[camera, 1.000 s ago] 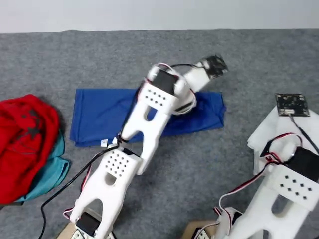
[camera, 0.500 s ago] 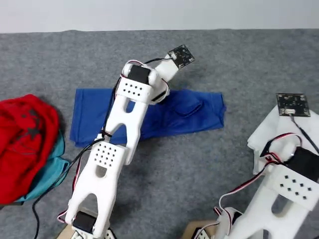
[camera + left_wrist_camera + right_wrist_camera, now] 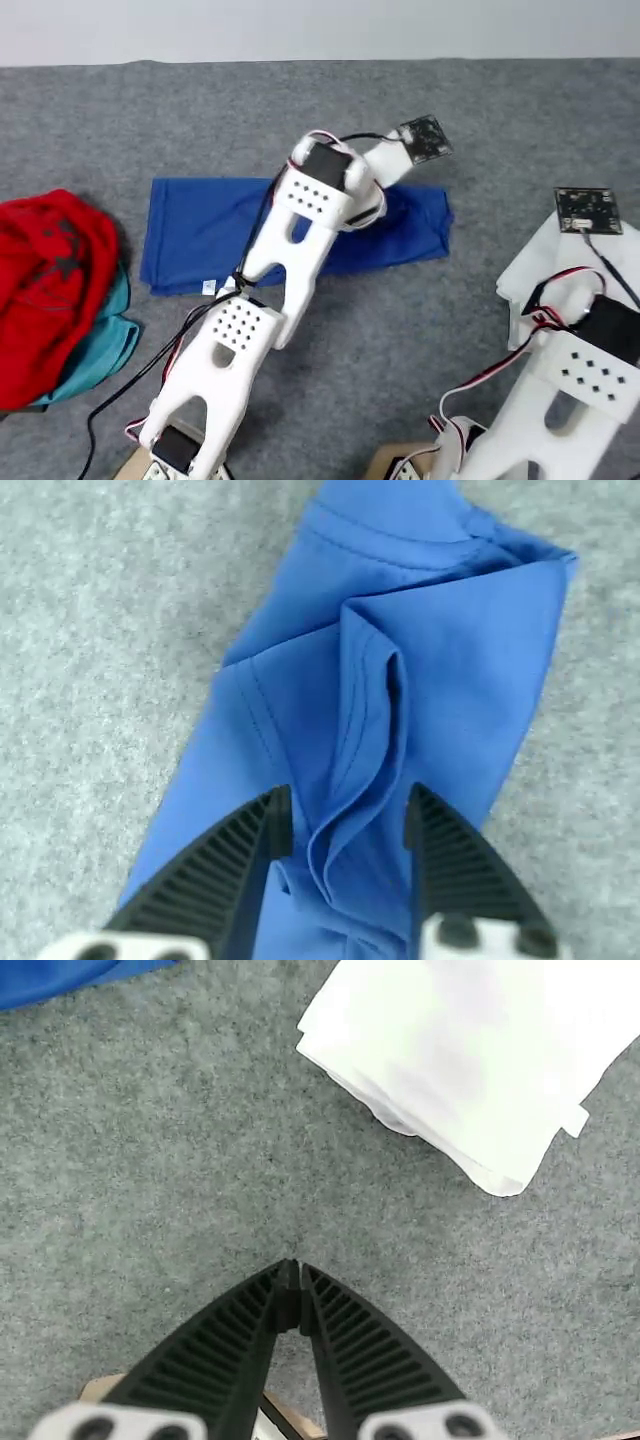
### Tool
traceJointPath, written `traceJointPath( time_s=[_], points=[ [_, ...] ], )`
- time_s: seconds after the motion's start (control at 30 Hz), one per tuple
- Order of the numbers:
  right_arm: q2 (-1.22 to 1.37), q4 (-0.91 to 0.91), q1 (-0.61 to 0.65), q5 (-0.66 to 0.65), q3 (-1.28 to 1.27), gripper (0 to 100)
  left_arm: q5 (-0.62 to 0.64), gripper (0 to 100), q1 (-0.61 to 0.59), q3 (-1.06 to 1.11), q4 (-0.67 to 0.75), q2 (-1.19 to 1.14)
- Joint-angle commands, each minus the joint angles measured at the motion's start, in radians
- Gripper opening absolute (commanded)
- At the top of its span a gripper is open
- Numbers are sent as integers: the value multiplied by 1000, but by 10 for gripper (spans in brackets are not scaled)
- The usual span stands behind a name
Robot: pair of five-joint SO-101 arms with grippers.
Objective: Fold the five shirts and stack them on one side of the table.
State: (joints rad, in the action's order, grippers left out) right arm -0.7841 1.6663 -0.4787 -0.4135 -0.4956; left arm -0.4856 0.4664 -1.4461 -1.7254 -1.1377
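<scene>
Outward, left arm [image 3: 300, 215] over blue shirt [image 3: 450, 680] (fingers [image 3: 225, 870] parted)

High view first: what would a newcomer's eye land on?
The long blue shirt lies across the middle of the grey table, the left arm stretched over it, the left gripper open astride a raised crease. Next come the red shirt heaped on a teal shirt at the table's left edge, and the white shirt beside the right arm.
</scene>
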Motion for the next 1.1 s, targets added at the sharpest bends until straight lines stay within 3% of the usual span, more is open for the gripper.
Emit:
traceJointPath(
  time_s=[0.0,0.3,0.8,1.07],
  points=[
    [-10,-7,12,11,3,10,-14,188,-25,-4,-26,-23],
    [-8,-15,12,11,2,10,-17,188,-195,-58,94,-153],
    [-8,-45,13,11,-21,10,-6,187,-29,-74,75,-21],
    [64,-219,180,20,-12,12,181,143,-104,-234,-31,123]
  ],
)
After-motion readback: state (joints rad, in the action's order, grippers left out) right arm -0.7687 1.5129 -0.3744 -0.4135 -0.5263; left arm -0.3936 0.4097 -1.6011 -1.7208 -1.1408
